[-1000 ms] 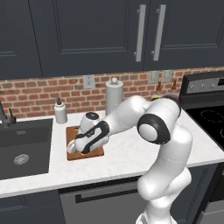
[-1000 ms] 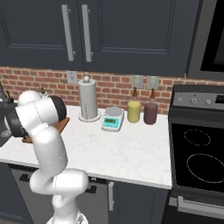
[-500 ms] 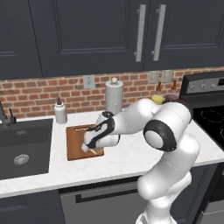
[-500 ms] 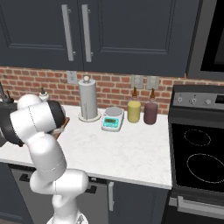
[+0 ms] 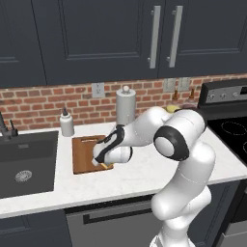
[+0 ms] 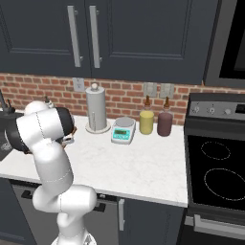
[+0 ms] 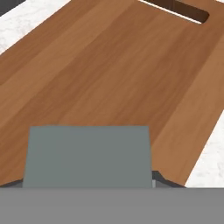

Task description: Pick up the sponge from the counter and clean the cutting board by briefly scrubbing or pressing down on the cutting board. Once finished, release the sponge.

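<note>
The brown wooden cutting board [image 5: 84, 153] lies on the white counter [image 5: 144, 173] between the sink and my arm. Its slot handle [image 7: 179, 9] is at the far end. My gripper [image 5: 102, 164] is low over the board's front right corner, shut on the sponge [image 5: 104, 166], whose yellow edge peeks out under the hand. In the hand view the sponge [image 7: 87, 155] is a grey block between my fingertips [image 7: 160, 178], with the cutting board [image 7: 109, 70] stretching away just beyond it. From the right base view, my own arm hides the hand.
A dark sink [image 5: 24, 164] is inset left of the board, with a soap bottle [image 5: 66, 124] behind it. A paper towel holder [image 5: 125, 103] stands at the brick wall. A kitchen scale [image 6: 123, 130], two bottles [image 6: 146, 122] and the stove [image 6: 215, 162] are to the right.
The hand has shifted right across the board toward its front right corner and come lower. The jaws have closed tighter on the sponge.
</note>
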Controlling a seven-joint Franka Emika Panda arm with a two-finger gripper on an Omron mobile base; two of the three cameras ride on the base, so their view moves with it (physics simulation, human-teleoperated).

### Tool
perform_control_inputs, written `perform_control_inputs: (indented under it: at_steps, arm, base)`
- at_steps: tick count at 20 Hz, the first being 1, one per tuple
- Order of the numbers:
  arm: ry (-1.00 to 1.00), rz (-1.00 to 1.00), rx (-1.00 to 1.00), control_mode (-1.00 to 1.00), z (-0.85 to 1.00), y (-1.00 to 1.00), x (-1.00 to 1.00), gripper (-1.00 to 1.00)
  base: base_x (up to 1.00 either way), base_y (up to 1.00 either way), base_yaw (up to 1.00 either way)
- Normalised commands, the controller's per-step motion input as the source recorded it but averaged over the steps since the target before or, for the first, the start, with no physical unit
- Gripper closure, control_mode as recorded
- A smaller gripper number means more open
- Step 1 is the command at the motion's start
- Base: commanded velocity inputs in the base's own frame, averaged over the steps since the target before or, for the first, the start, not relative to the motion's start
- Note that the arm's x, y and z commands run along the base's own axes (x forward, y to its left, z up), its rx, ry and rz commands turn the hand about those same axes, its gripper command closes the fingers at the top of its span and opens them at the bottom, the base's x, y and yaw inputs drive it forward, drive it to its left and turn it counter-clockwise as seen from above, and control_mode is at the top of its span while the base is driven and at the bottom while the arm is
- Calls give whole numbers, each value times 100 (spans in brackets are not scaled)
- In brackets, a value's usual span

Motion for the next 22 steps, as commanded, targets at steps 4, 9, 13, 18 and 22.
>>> perform_control_inputs:
  at_steps: [4, 9, 13, 18, 22]
  arm:
    - [-5, 1, 0, -100, -16, -2, 64, 100]
    - [-2, 0, 2, -100, 2, -28, -9, 100]
    - [-9, 0, 4, -100, 19, -37, -10, 100]
    - [-11, 0, 0, -100, -8, -19, 41, 100]
    - [-5, 0, 0, -100, -33, -52, 22, 100]
  base:
    - [0, 0, 0]
    - [0, 0, 0]
    - [0, 0, 0]
    - [0, 0, 0]
    - [0, 0, 0]
